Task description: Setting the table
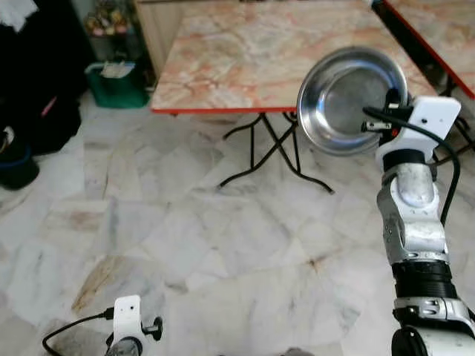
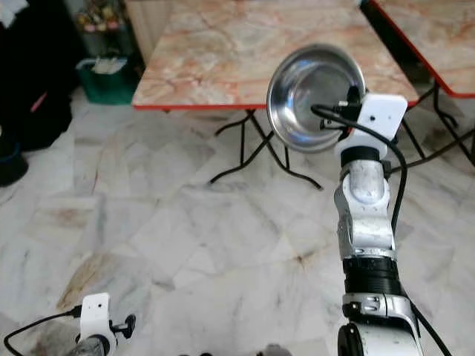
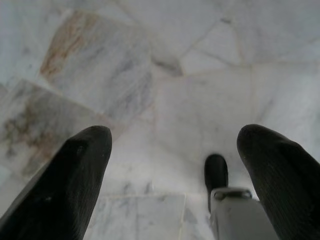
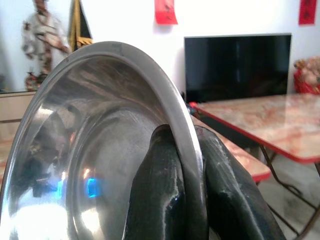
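The right gripper (image 4: 187,190) was clamped on the rim of a round, shiny stainless-steel bowl (image 1: 350,100), one black finger (image 4: 155,195) pressed inside the bowl and the other finger against its outer wall, so the jaws stood only as far apart as the thin metal edge between them. The silver right arm (image 1: 412,215) was raised in front of the robot, and the bowl was held tilted up on edge, its hollow facing back toward the head camera. Seen from the head, the bowl hung in the air over the near right corner of a square folding table with a pink marbled top and red edging (image 1: 252,55), above the pale marble floor (image 1: 223,245) and not touching the tabletop. The table stood on crossed black metal legs (image 1: 271,152). A second table of the same pink marble and red trim (image 1: 438,33) stood just to the right of the first one, with a narrow gap between them. Left of the table, a green plastic basket (image 1: 117,85) sat on the floor against dark furniture.

The left gripper (image 3: 175,170) hung low, well away from the table, its two black fingers spread wide apart over the marble floor tiles, holding nothing.
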Controlling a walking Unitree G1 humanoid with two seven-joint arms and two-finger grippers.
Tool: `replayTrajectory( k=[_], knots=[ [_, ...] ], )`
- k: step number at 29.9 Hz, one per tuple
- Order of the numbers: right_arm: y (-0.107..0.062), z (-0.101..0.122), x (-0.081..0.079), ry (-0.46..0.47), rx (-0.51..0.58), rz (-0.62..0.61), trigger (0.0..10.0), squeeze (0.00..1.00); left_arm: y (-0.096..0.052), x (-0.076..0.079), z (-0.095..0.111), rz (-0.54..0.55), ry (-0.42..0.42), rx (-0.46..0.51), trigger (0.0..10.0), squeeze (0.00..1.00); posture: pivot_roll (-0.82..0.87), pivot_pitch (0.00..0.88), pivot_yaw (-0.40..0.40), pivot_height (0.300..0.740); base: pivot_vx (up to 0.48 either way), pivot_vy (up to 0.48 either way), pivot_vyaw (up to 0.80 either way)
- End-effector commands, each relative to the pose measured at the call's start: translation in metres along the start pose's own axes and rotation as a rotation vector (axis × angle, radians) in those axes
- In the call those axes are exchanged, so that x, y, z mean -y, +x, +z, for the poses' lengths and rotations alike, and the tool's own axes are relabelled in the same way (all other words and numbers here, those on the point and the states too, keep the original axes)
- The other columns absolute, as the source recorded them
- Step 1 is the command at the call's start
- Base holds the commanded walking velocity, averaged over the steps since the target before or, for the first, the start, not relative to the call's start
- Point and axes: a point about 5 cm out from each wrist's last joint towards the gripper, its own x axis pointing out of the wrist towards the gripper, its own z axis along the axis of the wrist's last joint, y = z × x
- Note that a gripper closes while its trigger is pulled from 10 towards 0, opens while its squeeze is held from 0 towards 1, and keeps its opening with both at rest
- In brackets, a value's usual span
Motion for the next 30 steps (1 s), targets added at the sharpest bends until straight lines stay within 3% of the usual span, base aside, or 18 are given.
replayTrajectory(
  k=[1, 30],
  knots=[
    [0.0018, 0.0052, 0.0023, 0.011, 0.019, -0.010, 10.0, 0.00, -0.0005, 0.0003, -0.0021, -0.003, 0.007, -0.007, 10.0, 0.00, -0.08, 0.165, 0.058, 0.740, 0.465, 0.000, 0.00],
    [0.0035, 0.0060, 0.0062, 0.009, 0.022, -0.027, 10.0, 0.00, 0.0014, 0.0076, 0.0051, -0.030, 0.014, 0.021, 10.0, 0.00, -0.08, 0.156, 0.063, 0.740, 0.458, 0.000, 0.00]
  ],
)
